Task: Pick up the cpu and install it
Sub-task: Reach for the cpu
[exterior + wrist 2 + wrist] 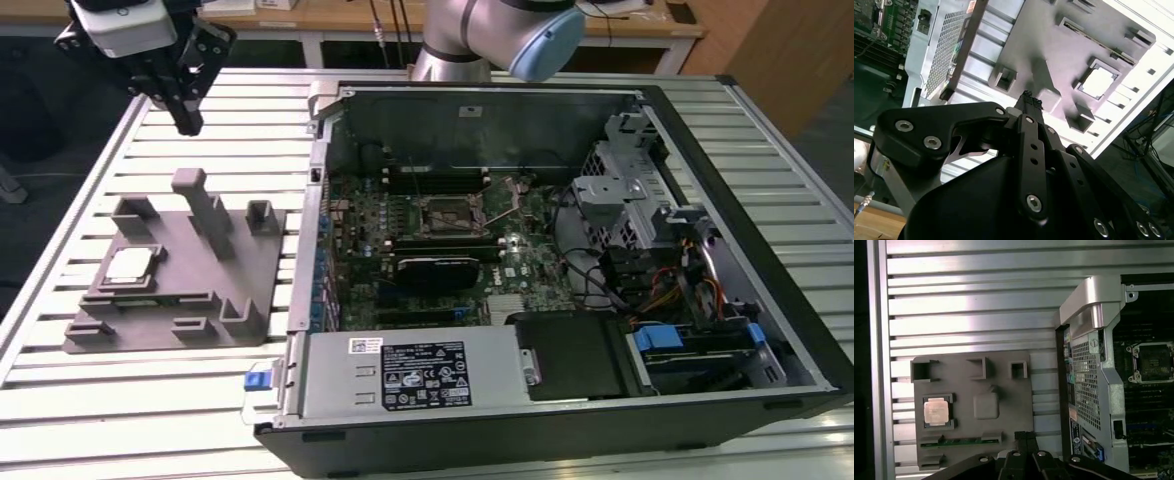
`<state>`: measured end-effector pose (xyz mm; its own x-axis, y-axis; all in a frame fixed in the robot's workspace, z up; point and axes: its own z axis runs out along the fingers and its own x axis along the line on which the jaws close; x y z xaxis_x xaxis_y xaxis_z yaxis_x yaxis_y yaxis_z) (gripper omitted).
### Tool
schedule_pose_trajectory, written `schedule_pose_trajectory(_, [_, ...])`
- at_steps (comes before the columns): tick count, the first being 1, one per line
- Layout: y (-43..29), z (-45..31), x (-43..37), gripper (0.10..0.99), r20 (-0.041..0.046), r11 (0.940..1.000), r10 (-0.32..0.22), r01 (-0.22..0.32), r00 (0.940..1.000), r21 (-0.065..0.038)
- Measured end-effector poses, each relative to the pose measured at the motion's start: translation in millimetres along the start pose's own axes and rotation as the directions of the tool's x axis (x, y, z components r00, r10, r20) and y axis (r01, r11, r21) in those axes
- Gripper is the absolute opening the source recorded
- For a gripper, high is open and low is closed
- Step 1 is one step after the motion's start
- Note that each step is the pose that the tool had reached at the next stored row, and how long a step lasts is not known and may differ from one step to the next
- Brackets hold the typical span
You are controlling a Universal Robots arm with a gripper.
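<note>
The gripper (187, 124), closed on nothing, is hovering well apart from the cpu (130, 265), which is lying in a square recess of the grey fixture (200, 292) (seemingly keeping it located for grasping).

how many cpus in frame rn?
1. The cpu sits in a recess of the grey fixture block, on the exterior view's left of the computer case. The case's socket looks empty; the case could hide others.

Cpu (130, 264) seemingly sits in block (174, 305) beside case (534, 445).
</note>
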<state>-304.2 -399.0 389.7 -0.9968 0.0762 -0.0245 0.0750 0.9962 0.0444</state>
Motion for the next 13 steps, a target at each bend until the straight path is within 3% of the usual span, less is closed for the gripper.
schedule_pose_trajectory(13, [-1.4,2.5,17.4,0.106,0.0001,1.0000,0.000,0.000,1.0000,0.000])
